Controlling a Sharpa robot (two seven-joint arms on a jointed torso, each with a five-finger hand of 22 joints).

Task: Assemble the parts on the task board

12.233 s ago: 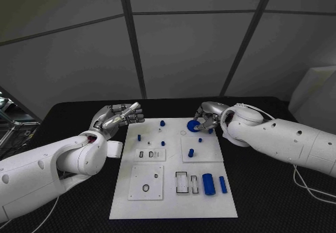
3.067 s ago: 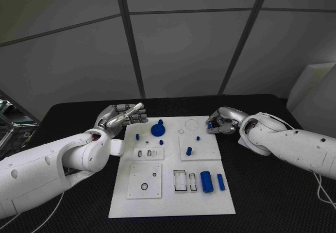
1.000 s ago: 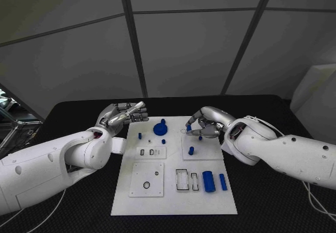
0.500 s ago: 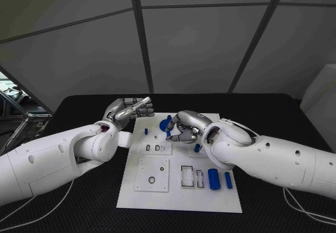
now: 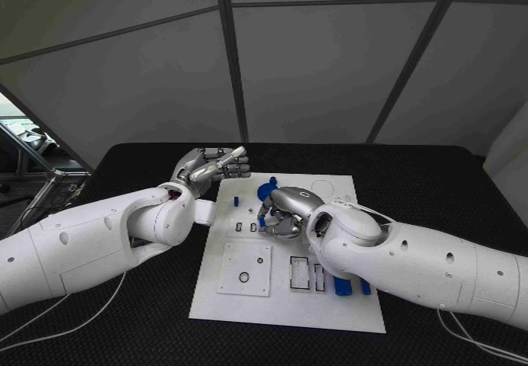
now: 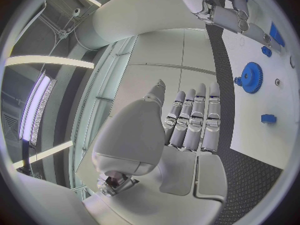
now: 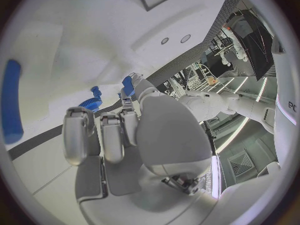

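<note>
The right hand [image 5: 284, 216] hangs over the middle of the task board [image 5: 248, 305], fingers curled in round a small blue peg [image 7: 128, 84] — the right wrist view shows the peg at its fingertips. The blue gear [image 5: 266, 191] lies on the board just beyond this hand. The left hand [image 5: 211, 166] is raised beside the board's far left corner over the tabletop [image 5: 132, 320], empty, fingers straight and close together — its wrist view shows the gear lying flat.

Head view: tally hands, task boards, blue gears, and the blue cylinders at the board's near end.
Hands: 2 (left hand, right hand)
Task board: 1
Blue gear: 1
Blue cylinders: 2, partly behind the right arm
Total: 6
</note>
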